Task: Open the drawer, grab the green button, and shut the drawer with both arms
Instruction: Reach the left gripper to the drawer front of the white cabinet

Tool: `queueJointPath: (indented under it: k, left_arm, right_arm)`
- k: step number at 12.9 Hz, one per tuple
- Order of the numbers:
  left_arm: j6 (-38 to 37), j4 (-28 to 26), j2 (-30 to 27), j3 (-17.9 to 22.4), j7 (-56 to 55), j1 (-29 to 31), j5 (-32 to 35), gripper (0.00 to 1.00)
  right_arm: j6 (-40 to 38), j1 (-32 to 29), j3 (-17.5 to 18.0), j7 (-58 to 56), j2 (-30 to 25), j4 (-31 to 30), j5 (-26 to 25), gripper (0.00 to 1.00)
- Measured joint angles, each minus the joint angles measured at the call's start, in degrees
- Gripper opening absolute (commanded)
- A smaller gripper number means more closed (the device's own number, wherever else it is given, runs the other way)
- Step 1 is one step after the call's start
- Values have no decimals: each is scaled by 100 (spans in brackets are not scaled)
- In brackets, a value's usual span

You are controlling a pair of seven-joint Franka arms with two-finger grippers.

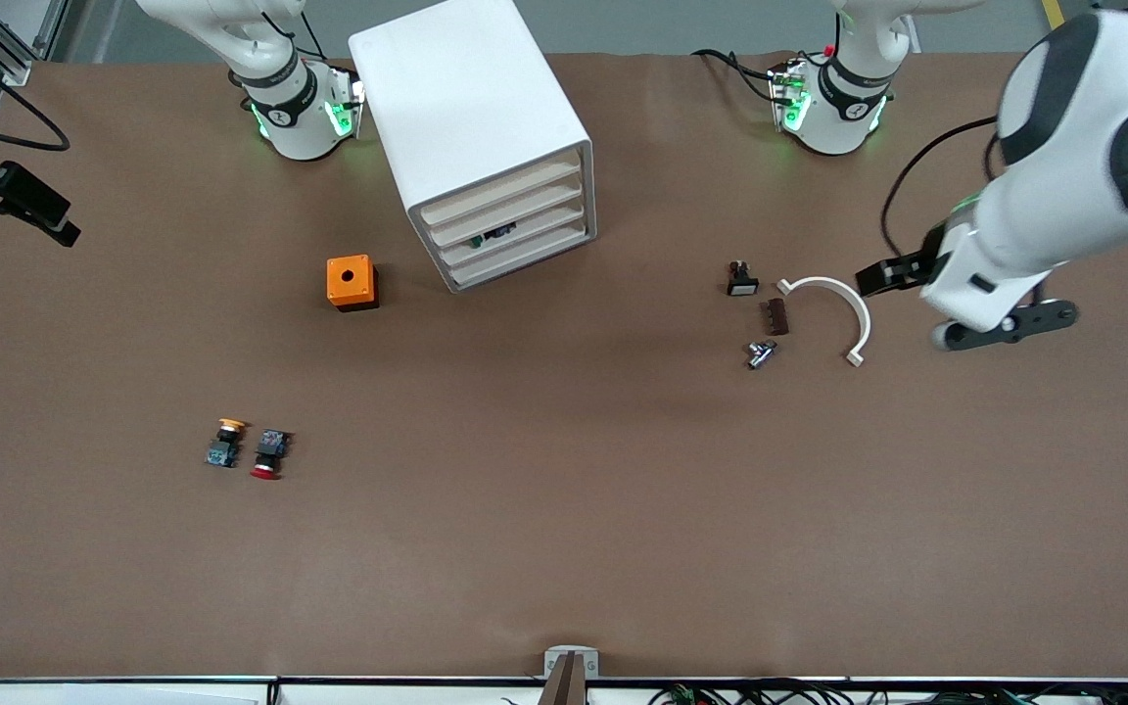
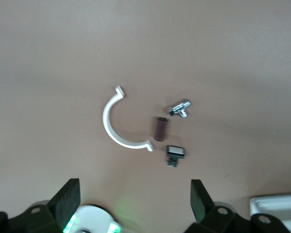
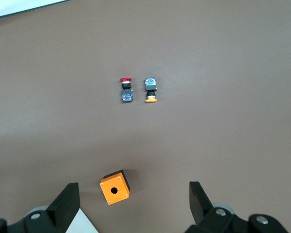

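Note:
The white cabinet [image 1: 471, 108] stands on the table between the arms' bases. Its four beige drawer fronts [image 1: 510, 227] line up, with none pulled out. The green button shows only as a small dark and green shape [image 1: 486, 237] in the gap above the third front from the top. My left gripper [image 1: 889, 276] [image 2: 133, 204] is open and empty, high above the table beside a white C-shaped clamp [image 1: 864, 318]. My right gripper [image 1: 40, 213] [image 3: 133, 204] is open and empty, high above the table at the right arm's end.
An orange box [image 1: 352, 282] [image 3: 115, 187] stands beside the cabinet. A yellow-capped button [image 1: 225, 443] [image 3: 151, 90] and a red-capped button [image 1: 270, 455] [image 3: 126, 90] lie nearer the front camera. A small switch [image 1: 741, 279], a brown piece [image 1: 775, 316] and a metal part [image 1: 762, 352] lie by the clamp [image 2: 109, 128].

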Motion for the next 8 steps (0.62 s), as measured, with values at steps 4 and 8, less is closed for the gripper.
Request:
queueJointPath:
  k: [4,8]
  left_arm:
    - [111,175,768,-132,-1586,-512,-199,100]
    - [120,265,1544,-136,-3070,-872,-634,100]
  right_arm:
    - [-1,0,1,0,0,2,0,100]
    - [-2,0,2,0,0,3,0,100]
